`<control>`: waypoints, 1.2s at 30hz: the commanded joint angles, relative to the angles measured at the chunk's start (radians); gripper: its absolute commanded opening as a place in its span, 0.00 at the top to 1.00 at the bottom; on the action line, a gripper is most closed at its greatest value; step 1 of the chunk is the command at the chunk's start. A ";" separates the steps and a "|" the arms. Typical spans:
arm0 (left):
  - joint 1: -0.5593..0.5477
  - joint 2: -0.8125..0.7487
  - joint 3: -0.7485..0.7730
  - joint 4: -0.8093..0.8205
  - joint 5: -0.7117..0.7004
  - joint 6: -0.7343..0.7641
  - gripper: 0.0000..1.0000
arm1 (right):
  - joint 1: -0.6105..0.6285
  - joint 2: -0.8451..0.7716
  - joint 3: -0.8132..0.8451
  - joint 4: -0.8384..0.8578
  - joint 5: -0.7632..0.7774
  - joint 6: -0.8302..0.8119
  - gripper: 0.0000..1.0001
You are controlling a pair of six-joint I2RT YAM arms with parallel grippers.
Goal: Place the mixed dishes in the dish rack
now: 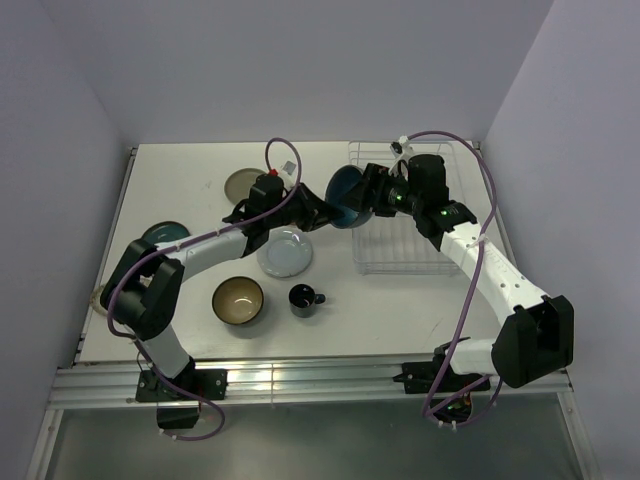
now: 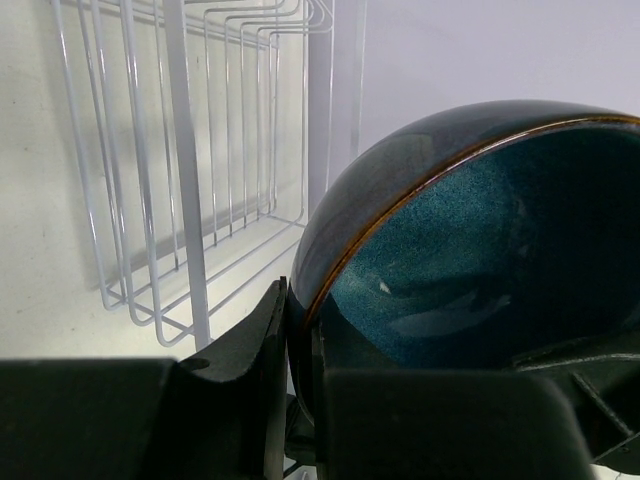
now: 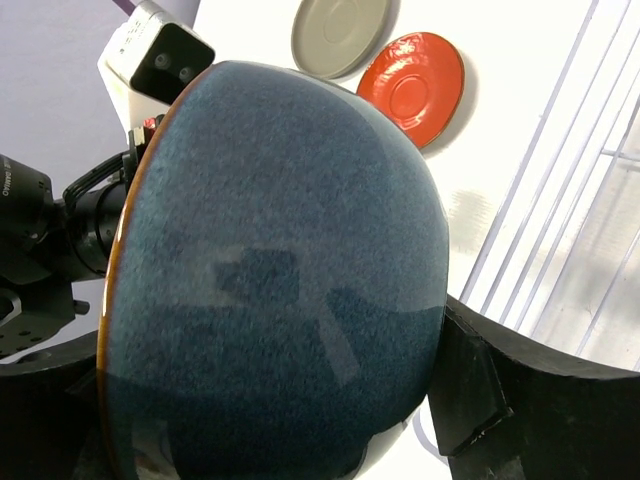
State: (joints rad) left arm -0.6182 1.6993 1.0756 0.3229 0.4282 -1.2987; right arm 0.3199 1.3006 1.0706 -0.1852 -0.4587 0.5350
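Observation:
My left gripper (image 1: 318,212) is shut on the rim of the teal-blue bowl (image 1: 345,196), one finger inside and one outside (image 2: 300,310). It holds the bowl on edge in the air, just left of the white wire dish rack (image 1: 420,250). My right gripper (image 1: 366,200) is open and straddles the bowl (image 3: 280,270) from the rack side. Its right finger (image 3: 500,390) stands close against the bowl's base. The rack's wires (image 2: 180,150) show empty behind the bowl (image 2: 480,250).
On the table lie a grey-olive plate (image 1: 243,183), a pale blue-white plate (image 1: 285,252), an olive-brown bowl (image 1: 238,300), a black mug (image 1: 303,298) and a dark plate (image 1: 165,233) at the left edge. An orange-red plate (image 3: 412,85) lies beside the grey one (image 3: 340,35).

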 commanded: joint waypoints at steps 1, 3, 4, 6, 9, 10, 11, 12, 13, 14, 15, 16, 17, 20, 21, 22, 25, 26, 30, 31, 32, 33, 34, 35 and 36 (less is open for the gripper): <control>-0.074 -0.018 0.076 0.133 0.158 0.006 1.00 | 0.013 -0.015 0.006 0.158 -0.084 0.028 0.17; -0.077 -0.015 0.078 0.130 0.155 0.007 1.00 | 0.013 -0.014 0.005 0.159 -0.084 0.028 0.17; -0.078 -0.015 0.080 0.130 0.155 0.010 1.00 | 0.013 -0.014 0.006 0.159 -0.083 0.029 0.17; -0.081 -0.013 0.086 0.123 0.153 0.013 1.00 | 0.011 -0.012 0.006 0.158 -0.083 0.029 0.17; -0.086 -0.010 0.092 0.114 0.152 0.019 1.00 | 0.013 -0.009 0.008 0.153 -0.080 0.031 0.15; -0.086 -0.009 0.095 0.111 0.150 0.021 1.00 | 0.013 -0.009 0.009 0.151 -0.074 0.031 0.13; -0.087 -0.007 0.096 0.108 0.149 0.022 1.00 | 0.013 -0.009 0.009 0.150 -0.072 0.031 0.12; -0.089 -0.007 0.099 0.104 0.147 0.027 1.00 | 0.011 -0.009 0.009 0.150 -0.072 0.030 0.12; -0.089 -0.006 0.099 0.104 0.149 0.027 1.00 | 0.013 -0.008 0.008 0.150 -0.071 0.029 0.12; -0.091 -0.006 0.099 0.104 0.149 0.026 1.00 | 0.013 -0.007 0.008 0.150 -0.069 0.031 0.12; -0.091 -0.006 0.101 0.102 0.149 0.026 1.00 | 0.013 -0.007 0.008 0.151 -0.070 0.033 0.13; -0.092 -0.004 0.103 0.102 0.149 0.027 1.00 | 0.011 -0.006 0.006 0.151 -0.070 0.033 0.16; -0.092 -0.003 0.103 0.102 0.150 0.026 1.00 | 0.013 -0.004 0.006 0.153 -0.070 0.037 0.18; -0.095 -0.001 0.104 0.104 0.150 0.022 1.00 | 0.008 -0.001 0.002 0.161 -0.080 0.045 0.35; -0.095 0.000 0.104 0.102 0.150 0.022 0.99 | 0.007 -0.003 0.000 0.167 -0.081 0.046 0.41; -0.095 0.002 0.104 0.104 0.150 0.022 0.99 | 0.005 -0.004 -0.003 0.167 -0.083 0.049 0.54; -0.095 0.005 0.106 0.108 0.153 0.019 0.97 | -0.001 -0.006 -0.008 0.173 -0.089 0.054 0.68; -0.095 0.005 0.106 0.111 0.153 0.018 0.95 | -0.004 -0.007 -0.009 0.174 -0.093 0.059 0.71; -0.095 0.005 0.101 0.119 0.158 0.013 0.85 | -0.012 -0.015 -0.014 0.179 -0.100 0.059 0.83; -0.095 0.005 0.096 0.122 0.159 0.013 0.82 | -0.015 -0.017 -0.015 0.181 -0.101 0.059 0.86; -0.095 0.003 0.095 0.126 0.159 0.009 0.74 | -0.016 -0.018 -0.017 0.181 -0.101 0.059 0.88; -0.095 0.000 0.090 0.134 0.159 0.009 0.69 | -0.019 -0.021 -0.017 0.181 -0.101 0.060 0.88; -0.095 -0.001 0.087 0.137 0.161 0.006 0.66 | -0.022 -0.021 -0.020 0.181 -0.104 0.059 0.90; -0.095 -0.001 0.086 0.139 0.161 0.006 0.59 | -0.024 -0.024 -0.023 0.181 -0.106 0.062 0.91; -0.095 -0.004 0.084 0.137 0.161 0.007 0.57 | -0.030 -0.027 -0.026 0.181 -0.106 0.062 0.93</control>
State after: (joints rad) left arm -0.6510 1.7260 1.1076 0.3176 0.4576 -1.2755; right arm 0.2817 1.3010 1.0359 -0.1711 -0.4694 0.5526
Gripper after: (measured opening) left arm 0.410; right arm 0.758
